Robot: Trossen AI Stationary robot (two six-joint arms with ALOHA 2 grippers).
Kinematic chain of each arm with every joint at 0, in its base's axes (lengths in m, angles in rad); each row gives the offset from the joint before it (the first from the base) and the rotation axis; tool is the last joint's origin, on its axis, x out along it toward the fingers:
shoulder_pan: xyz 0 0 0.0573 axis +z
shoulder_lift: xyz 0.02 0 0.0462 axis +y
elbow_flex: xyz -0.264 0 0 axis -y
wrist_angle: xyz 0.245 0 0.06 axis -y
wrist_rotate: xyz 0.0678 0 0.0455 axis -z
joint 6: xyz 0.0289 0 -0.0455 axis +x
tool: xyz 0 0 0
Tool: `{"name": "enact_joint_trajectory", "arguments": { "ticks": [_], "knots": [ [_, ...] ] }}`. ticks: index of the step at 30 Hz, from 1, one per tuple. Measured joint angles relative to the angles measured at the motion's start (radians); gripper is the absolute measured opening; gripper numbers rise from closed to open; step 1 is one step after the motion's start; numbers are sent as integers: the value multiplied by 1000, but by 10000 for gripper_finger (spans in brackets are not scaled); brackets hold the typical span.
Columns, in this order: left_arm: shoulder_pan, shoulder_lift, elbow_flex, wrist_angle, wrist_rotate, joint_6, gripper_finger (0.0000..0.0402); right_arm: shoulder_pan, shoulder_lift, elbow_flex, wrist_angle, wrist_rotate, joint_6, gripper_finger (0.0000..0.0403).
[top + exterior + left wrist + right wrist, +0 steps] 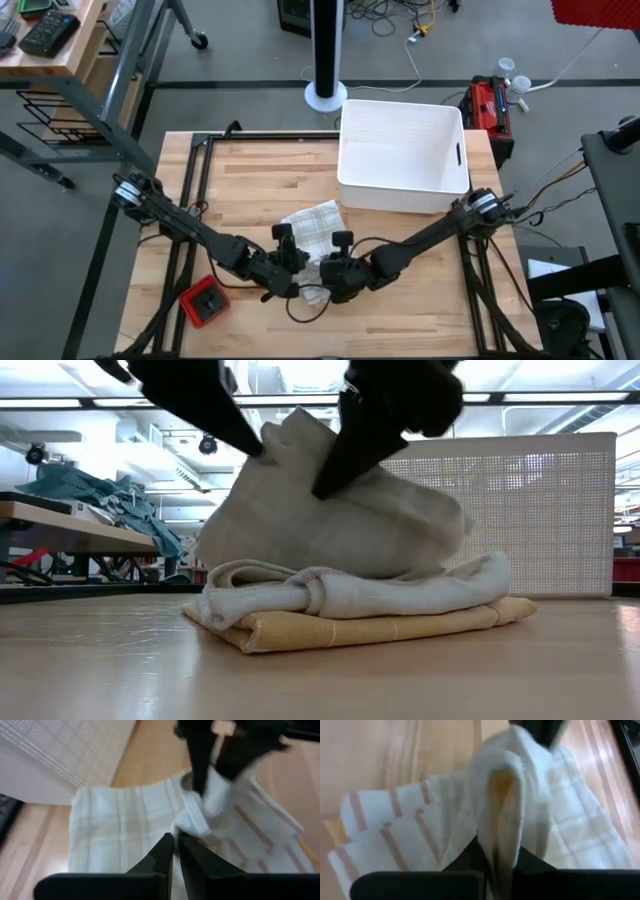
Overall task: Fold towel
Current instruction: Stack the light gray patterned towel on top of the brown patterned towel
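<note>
White with tan stripes, the towel [315, 228] lies mid-table, near the bin [400, 155]. We see the left gripper [175, 842] pinched shut on a raised fold, and the right gripper [497, 865] clamped on the same lifted cloth from the opposite side.

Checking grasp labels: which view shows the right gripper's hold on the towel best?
Right wrist view: a raised fold of the towel runs between the right gripper fingers. High view shows the arms meeting over the towel; low view shows the lifted cloth; left wrist sees it farther off.

Black jointed arms [190, 225] — trailing black cables [300, 312]
</note>
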Motion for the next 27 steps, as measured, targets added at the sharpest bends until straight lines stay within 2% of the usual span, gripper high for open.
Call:
{"name": "enact_joint_trajectory", "arguments": {
  "ticks": [4,10,16,19,27],
  "knots": [
    [-6,-42,0,-86,78,-34,29,-20,0,68,-120,1,-33,8],
    [-18,-106,0,-216,183,-55,36,-40,-1,178,-252,-3,-167,4],
    [-67,-120,-9,-251,312,74,37,-80,-2,262,-321,4,-280,2],
    [-88,-102,-36,-208,309,137,37,-99,-2,308,-346,4,-339,1],
    [-96,-31,-86,-134,170,193,69,-136,-3,389,-410,3,-395,1]
  ]
}}
